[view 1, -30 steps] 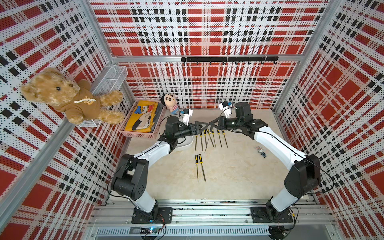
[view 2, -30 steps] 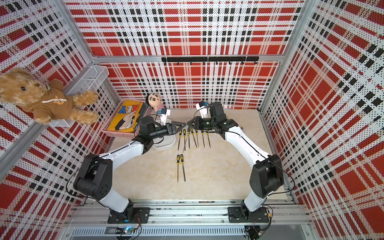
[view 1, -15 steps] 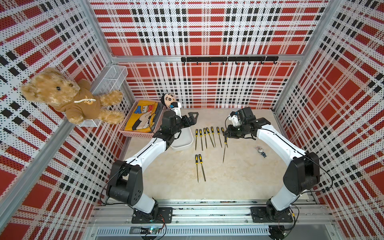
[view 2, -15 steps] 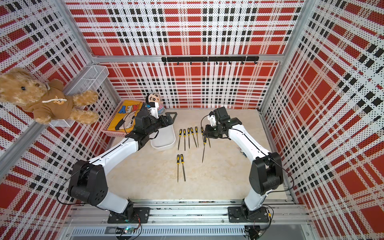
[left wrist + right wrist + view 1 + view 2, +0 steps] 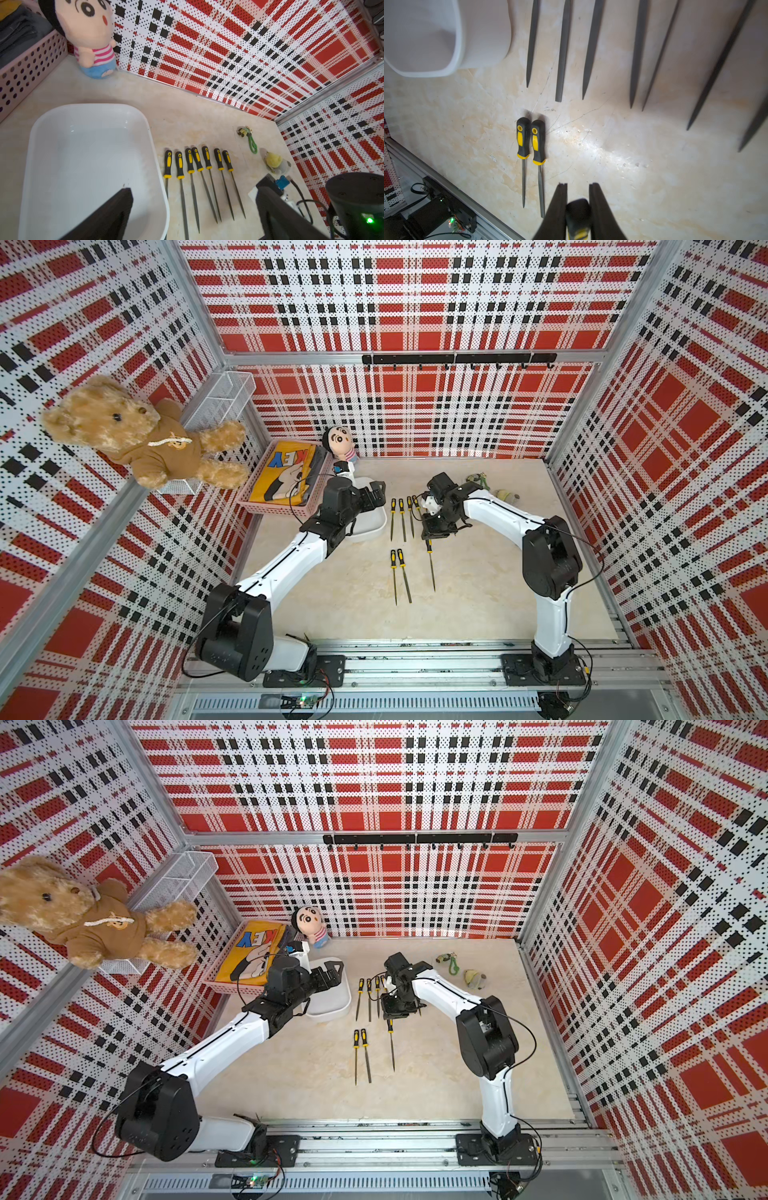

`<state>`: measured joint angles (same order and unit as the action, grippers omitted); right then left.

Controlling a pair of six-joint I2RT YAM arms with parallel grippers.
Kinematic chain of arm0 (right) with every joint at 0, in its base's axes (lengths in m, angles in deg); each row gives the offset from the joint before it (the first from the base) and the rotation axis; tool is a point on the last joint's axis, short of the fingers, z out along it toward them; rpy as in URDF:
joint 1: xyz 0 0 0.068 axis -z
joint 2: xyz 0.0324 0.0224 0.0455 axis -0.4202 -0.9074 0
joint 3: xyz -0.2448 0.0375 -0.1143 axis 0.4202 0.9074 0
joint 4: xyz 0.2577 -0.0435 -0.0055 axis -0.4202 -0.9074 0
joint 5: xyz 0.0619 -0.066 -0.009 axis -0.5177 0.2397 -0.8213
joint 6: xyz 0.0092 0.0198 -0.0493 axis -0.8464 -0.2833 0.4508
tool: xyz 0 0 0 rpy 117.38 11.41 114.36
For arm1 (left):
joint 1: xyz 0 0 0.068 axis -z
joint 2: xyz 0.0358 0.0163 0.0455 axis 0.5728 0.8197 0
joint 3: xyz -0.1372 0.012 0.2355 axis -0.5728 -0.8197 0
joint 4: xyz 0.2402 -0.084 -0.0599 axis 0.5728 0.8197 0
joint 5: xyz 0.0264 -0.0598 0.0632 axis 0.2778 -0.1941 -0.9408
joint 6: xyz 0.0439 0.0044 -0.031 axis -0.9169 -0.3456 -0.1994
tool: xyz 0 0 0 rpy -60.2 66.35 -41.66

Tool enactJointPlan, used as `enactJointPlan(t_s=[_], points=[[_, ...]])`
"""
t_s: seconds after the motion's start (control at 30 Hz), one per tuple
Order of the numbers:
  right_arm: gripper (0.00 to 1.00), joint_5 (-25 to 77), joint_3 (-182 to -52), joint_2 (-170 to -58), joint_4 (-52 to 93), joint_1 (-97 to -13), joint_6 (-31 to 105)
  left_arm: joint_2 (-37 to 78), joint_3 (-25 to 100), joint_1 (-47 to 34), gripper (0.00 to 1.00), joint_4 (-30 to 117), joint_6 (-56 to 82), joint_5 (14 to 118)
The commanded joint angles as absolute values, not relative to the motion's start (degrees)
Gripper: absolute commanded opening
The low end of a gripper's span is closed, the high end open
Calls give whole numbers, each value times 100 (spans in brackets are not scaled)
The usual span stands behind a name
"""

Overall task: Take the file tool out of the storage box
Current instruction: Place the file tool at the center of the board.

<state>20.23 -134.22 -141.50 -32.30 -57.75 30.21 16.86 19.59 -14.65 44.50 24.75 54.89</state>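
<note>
Plaid walls in red, black and white enclose a pale marbled tabletop with two robot arms reaching in from the front edge.

The white storage box sits toward the back left, and the left wrist view shows nothing inside it. The left gripper hangs over the box with its jaws wide apart and nothing between them.

Just beside the box, a row of seven files lies on the tabletop with the black and yellow handles toward the back wall. Nearer the front, a pair of files lies side by side, touching or nearly so.

The right gripper is closed on the handle of one more file. This file is out of the box, to the right of the pair, with its tip pointing toward the front. I cannot tell whether the tip is touching the tabletop.

The step in hand looks like setting this file down next to the pair. To do it well:
- Lower the handle until the whole file lies flat.
- Keep it parallel to the pair, and near but not touching it.
- Line the handle up with the pair's handles.
- Open the jaws only once the file is resting, then lift straight up so that nothing is dragged or rolled.
</note>
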Motion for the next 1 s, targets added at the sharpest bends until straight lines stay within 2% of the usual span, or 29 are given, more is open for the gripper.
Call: enactJointPlan(t_s=[0.0,0.17,0.37,0.5,0.6,0.73,0.97], points=[[0,1906,-13561,-14382,-3476,-5824,2787,1571,1876,-1405,99,4566,2338,5284],[1,1657,-13656,-14641,-3431,-5877,2581,1589,1828,-1351,99,4599,2338,5166],[7,1634,-13689,-15011,-3251,-5912,2397,1632,1790,-1308,99,4657,2338,5066],[14,1538,-13842,-15221,-3161,-5920,2329,1680,1792,-1265,99,4661,2346,4996],[28,1553,-13983,-15334,-3181,-5921,2342,1686,1783,-1228,99,4691,2346,4950],[40,1636,-13958,-15262,-3156,-5939,2346,1635,1760,-1218,99,4771,2312,4804],[48,1820,-13853,-14893,-2996,-5908,2338,1369,1663,-1469,99,4903,2342,4437]])
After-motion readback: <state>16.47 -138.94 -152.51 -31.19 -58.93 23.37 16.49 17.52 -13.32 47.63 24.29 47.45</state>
